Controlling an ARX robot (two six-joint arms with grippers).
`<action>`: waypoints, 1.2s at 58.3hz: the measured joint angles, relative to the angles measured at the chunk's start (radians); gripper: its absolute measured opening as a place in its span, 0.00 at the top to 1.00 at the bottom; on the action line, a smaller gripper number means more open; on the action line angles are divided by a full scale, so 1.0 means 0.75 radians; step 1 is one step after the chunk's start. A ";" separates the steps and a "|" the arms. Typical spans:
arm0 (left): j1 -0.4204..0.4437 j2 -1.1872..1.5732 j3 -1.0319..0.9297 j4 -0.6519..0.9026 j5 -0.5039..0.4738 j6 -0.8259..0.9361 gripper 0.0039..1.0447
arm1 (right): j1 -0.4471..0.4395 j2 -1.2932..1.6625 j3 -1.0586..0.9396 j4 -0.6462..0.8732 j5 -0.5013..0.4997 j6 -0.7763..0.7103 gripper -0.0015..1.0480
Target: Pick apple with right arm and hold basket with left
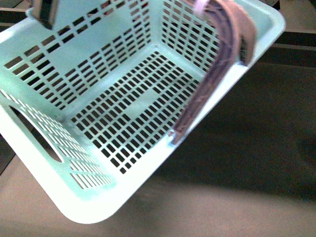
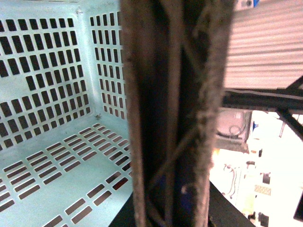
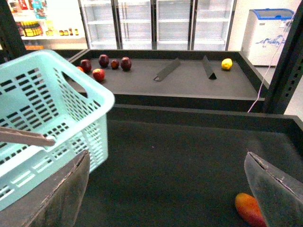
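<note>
Nearby, right claw (image 3: 166, 155) wide, finger half-hiding apple (image 3: 246, 211); basket (image 3: 47, 118) alongside; left claw holding the basket.

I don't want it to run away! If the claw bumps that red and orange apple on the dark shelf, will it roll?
Probably yes: the round red-orange apple lies loose on a flat dark shelf. Its skin looks smooth, so it may slip between the pads of the wide-open right claw.

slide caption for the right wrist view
open right gripper above the dark shelf, apple near one fingertip, basket alongside, more fruit behind
</note>
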 joint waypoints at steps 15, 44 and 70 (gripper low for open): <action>-0.213 0.042 0.019 -0.021 0.013 0.066 0.94 | 0.000 0.000 0.000 0.000 0.000 0.000 0.09; -0.308 0.046 0.036 -0.019 -0.004 0.077 0.94 | 0.000 0.000 0.000 0.000 0.000 0.000 0.09; -0.310 0.046 0.039 -0.019 -0.002 0.079 0.94 | -0.049 0.361 0.197 -0.551 0.022 0.126 0.09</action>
